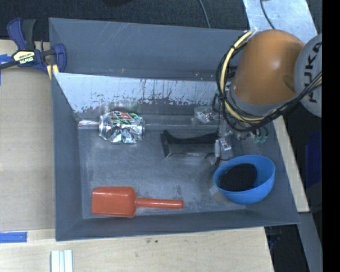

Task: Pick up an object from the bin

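— Grey bin (130, 169) floor, left to right: what do we see?
— Orange scoop (110, 202) at front, crushed can (121, 127) behind, black handle-like piece (184, 144) mid-bin, its right end at our gripper (222, 149). Clenched or released, we cannot tell. Blue bowl (262, 188) just beside.

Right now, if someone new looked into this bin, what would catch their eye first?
The arm's big orange cover at the right of the bin stands out first, with the gripper below it, by the right end of a black handle-shaped thing mid-bin. Next come the bright blue bowl in the near right corner and the orange-red scoop by the near wall. A crushed silver-green can lies far left.
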Available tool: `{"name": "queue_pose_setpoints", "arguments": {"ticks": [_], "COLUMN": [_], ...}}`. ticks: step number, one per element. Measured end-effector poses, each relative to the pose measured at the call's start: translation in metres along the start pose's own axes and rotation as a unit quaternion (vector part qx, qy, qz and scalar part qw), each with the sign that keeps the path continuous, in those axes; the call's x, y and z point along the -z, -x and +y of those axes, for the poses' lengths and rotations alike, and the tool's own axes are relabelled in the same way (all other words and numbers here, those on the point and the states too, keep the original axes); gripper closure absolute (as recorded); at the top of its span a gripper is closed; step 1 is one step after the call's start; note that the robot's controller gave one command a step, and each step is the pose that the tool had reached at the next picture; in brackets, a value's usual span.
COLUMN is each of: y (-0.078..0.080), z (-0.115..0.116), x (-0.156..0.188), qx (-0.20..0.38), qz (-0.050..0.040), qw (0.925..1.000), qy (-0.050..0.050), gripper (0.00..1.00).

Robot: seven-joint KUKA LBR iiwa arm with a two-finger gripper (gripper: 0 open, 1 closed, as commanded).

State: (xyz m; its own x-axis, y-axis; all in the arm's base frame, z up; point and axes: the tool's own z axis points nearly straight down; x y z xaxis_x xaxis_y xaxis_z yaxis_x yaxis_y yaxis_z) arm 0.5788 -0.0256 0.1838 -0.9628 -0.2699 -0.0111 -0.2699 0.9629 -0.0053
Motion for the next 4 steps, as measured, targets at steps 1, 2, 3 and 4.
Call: {"name": "queue_pose_setpoints", "arguments": {"ticks": [1,2,3,4], "y": [0.017,0.003,0.020,0.020], "z": [0.018,0.003,0.024,0.024], "x": [-0.025,-0.062,-0.078,-0.078], "qx": [-0.068,-0.138,-0.200,-0.199], "qz": [-0.0028,0.0009,-0.0038,-0.0039], "qw": [0.9977,0.9904,0.9799,0.9799], "qy": [0.000,0.000,0.001,0.002], "gripper": [0.00,0.00,1.00,1.00]}}
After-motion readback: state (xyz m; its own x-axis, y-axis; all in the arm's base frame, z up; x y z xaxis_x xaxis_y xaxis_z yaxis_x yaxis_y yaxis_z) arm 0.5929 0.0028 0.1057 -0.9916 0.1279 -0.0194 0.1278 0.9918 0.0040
